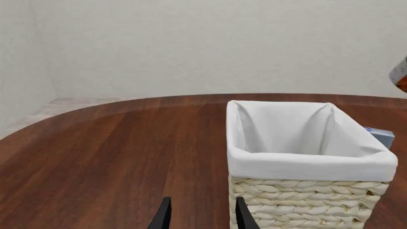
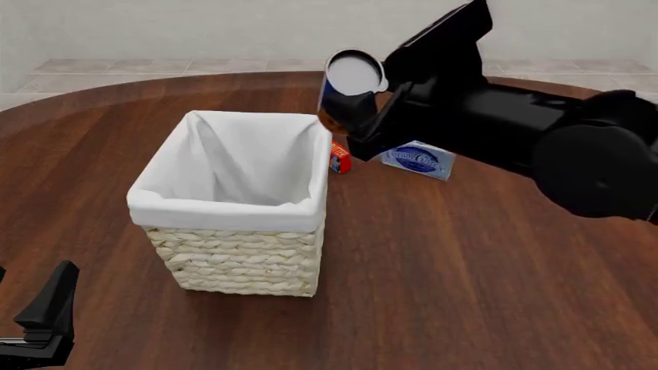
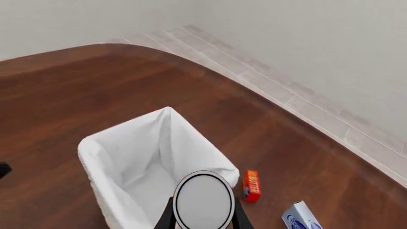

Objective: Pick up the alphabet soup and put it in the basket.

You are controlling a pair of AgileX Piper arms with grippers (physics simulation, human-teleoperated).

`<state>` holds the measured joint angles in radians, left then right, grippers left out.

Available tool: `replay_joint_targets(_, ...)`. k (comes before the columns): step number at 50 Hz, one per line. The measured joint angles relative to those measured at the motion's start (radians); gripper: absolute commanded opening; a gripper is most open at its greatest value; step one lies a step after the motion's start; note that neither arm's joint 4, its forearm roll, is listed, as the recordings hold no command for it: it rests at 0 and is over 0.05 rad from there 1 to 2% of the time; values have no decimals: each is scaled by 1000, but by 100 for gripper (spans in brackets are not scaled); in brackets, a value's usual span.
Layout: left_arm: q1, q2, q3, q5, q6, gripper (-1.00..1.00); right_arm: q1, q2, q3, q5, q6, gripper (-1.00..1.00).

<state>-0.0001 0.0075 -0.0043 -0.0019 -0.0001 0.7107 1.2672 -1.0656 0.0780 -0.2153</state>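
The alphabet soup point(image 2: 353, 75), a small can with a blue label and a pale top, is held in the air by my right gripper point(image 2: 358, 106), which is shut on it. It hangs above the far right corner of the basket point(image 2: 231, 204), a big pale wicker basket with white lining. In the right wrist view the can's top point(image 3: 203, 200) sits over the basket's open mouth point(image 3: 143, 164). My left gripper point(image 2: 46, 320) is open and empty, low at the near left. In its own view it point(image 1: 200, 219) is beside the basket point(image 1: 305, 157).
A small red-orange box point(image 2: 340, 159) lies just beyond the basket's far right corner. A blue-and-white cream cheese box point(image 2: 418, 159) lies to its right, under my right arm. The brown table point(image 2: 473, 277) has a curved far edge.
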Motion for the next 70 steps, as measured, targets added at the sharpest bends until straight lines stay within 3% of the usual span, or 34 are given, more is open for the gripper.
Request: replay_joint_targets(70,0,0,0,0,0,100,89,129,-133,3,-6,-100)
